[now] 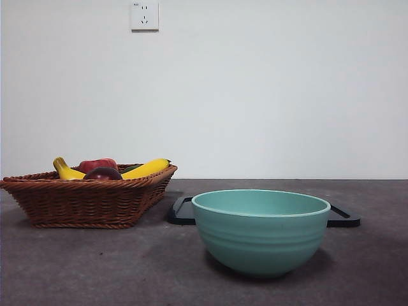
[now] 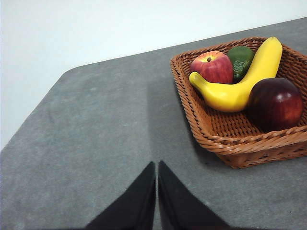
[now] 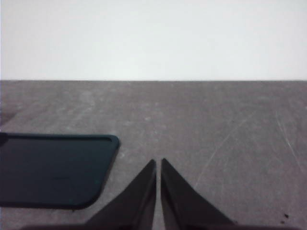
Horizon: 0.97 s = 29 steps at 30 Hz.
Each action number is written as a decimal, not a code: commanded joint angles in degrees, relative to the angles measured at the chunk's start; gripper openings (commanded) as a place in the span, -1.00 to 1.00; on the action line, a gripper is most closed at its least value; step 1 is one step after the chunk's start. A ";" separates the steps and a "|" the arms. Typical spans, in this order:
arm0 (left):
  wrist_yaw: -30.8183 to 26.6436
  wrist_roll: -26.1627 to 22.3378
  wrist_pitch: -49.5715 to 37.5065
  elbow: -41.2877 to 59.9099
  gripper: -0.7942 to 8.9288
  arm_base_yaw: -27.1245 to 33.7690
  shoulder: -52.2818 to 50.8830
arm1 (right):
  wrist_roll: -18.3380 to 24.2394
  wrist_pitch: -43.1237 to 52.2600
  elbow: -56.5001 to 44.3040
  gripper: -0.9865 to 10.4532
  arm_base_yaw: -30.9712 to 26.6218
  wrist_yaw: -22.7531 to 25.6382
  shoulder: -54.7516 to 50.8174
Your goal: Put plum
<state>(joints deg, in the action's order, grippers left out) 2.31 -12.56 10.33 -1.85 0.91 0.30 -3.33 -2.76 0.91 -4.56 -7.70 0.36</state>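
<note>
Front view, bench: dark grey bench (image 1: 95,268), matt and faintly mottled, running back to a plain white wall (image 1: 268,89).
Front view, wall fitting: white socket plate (image 1: 145,16) high on the wall, above the basket's side of the scene.
Front view, basket: brown wicker basket (image 1: 89,201) standing on the bench at the left, fruit showing above its rim.
Front view, bowl: pale teal bowl (image 1: 260,231) standing upright, nearest the camera, right of the basket and apart from it.
Front view, tray: flat black tray (image 1: 344,218) lying on the bench behind the bowl, ends showing on either side of it.
Left wrist view, plum: plum (image 2: 275,104), dark maroon and glossy, lying inside the basket (image 2: 225,139) in the corner nearest the camera, touching the banana.
Left wrist view, other fruit: yellow banana (image 2: 242,81) lying diagonally across the basket; red apple (image 2: 212,67) and green fruit (image 2: 240,60) behind it, toward the far corner.
Left wrist view, left tool: left tool (image 2: 156,191) above bare bench beside the basket, well apart from the plum; jaws together, only a hairline gap, holding nothing.
Right wrist view, right tool: right tool (image 3: 158,191) above bare bench just beside the tray's rounded corner; jaws together, holding nothing.
Right wrist view, surface: grey bench marked with fine pale scratches; white wall beyond its far edge.
Front view, arms: neither arm visible.
</note>
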 commanded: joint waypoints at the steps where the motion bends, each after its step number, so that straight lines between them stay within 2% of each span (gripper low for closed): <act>1: -0.02 -0.04 0.44 1.18 -0.82 0.15 -0.11 | -0.74 -1.31 -0.31 -0.82 -0.09 0.26 -0.15; 6: -0.02 -0.04 0.44 1.18 -0.82 0.15 -0.11 | -0.72 -7.23 -0.31 -0.82 -0.09 0.26 -0.15; 29: -0.02 -0.04 0.44 1.18 -0.82 0.15 -0.11 | -1.16 -6.27 -0.26 -0.82 -0.09 0.26 -0.15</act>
<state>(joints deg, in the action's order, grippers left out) 2.28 -12.56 10.33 -1.85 0.91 0.30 -3.49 -9.23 0.93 -4.56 -7.46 0.36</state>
